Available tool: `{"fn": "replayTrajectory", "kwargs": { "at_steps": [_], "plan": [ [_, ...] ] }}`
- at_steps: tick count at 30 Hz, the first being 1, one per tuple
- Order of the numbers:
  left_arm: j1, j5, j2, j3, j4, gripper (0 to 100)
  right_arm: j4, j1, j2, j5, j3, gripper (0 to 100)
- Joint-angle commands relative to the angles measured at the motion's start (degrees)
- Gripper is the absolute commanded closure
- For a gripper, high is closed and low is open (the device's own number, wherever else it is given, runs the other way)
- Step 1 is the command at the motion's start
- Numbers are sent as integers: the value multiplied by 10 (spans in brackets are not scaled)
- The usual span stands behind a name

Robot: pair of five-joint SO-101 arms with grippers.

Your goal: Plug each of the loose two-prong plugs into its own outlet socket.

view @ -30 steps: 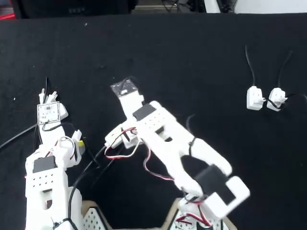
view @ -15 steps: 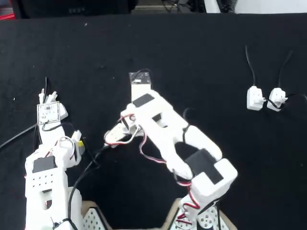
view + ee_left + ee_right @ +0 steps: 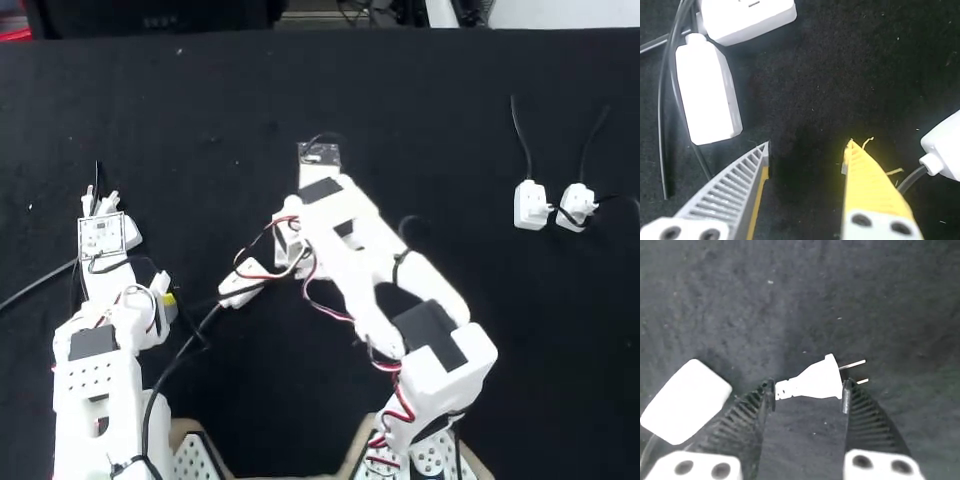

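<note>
A white two-prong plug (image 3: 815, 381) sits crosswise between my right gripper's (image 3: 807, 386) fingertips, touching both, prongs poking past one finger. From above, that right gripper (image 3: 318, 156) is over the middle of the black table. My left gripper (image 3: 806, 150) is open over bare cloth at the far left (image 3: 100, 200). Just beyond it lie an oblong white socket block (image 3: 707, 95) and a second white block (image 3: 747, 17). Another white block (image 3: 944, 150) with a black cord lies to one side. Two white sockets (image 3: 531, 204) (image 3: 576, 207) with black cords lie at the right.
A white block on a black cable (image 3: 240, 285) lies under the right arm, also seen as the white block (image 3: 685, 401) in the right wrist view. Black cloth (image 3: 420, 90) covers the table. Open room lies between the right gripper and the right-hand sockets.
The right arm has swung its gripper to the right and a little farther back across the table. The left arm has stayed still.
</note>
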Motion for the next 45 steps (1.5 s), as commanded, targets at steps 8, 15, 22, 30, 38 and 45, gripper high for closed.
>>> {"fn": "replayTrajectory", "kwargs": {
  "at_steps": [8, 15, 22, 30, 38, 45],
  "plan": [
    [-4, -2, -7, -16, -6, 762, 88, 58, -5, 477, -16, 836],
    [-4, -2, -7, -16, -6, 762, 97, 87, -16, 454, -83, 835],
    [-4, -2, -7, -17, -6, 762, 113, 19, -65, 95, -64, 835],
    [-4, -2, -7, -28, 11, 762, 92, 9, -17, -11, -36, 835],
    [-4, -2, -7, -29, 14, 762, 66, 65, 52, -7, -39, 838],
    [-4, -2, -7, -29, 14, 762, 47, 90, 56, 26, -50, 899]
  ]
}}
